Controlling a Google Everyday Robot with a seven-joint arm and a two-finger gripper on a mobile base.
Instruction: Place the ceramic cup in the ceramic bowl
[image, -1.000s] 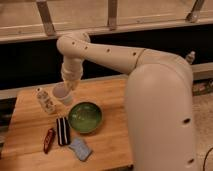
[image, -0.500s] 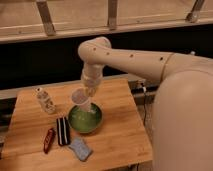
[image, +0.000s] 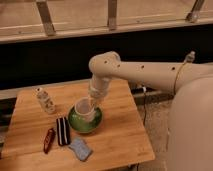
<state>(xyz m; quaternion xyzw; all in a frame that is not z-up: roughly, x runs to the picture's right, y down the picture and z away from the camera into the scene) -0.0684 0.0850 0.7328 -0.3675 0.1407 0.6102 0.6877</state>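
Note:
The off-white ceramic cup (image: 84, 110) is tilted, low over the inside of the green ceramic bowl (image: 79, 123), which sits near the middle of the wooden table (image: 120, 135). I cannot tell whether the cup touches the bowl. My gripper (image: 93, 101) reaches down from the white arm and is at the cup's right rim, holding it.
A small white patterned bottle (image: 45, 100) stands at the table's left. A red object (image: 48, 140), a black striped case (image: 63, 131) and a blue-grey sponge (image: 80, 149) lie in front of the bowl. A dark wall and a railing are behind.
The arm carried the cup from beside the bottle rightward over the bowl, and has now lowered it into the bowl's opening.

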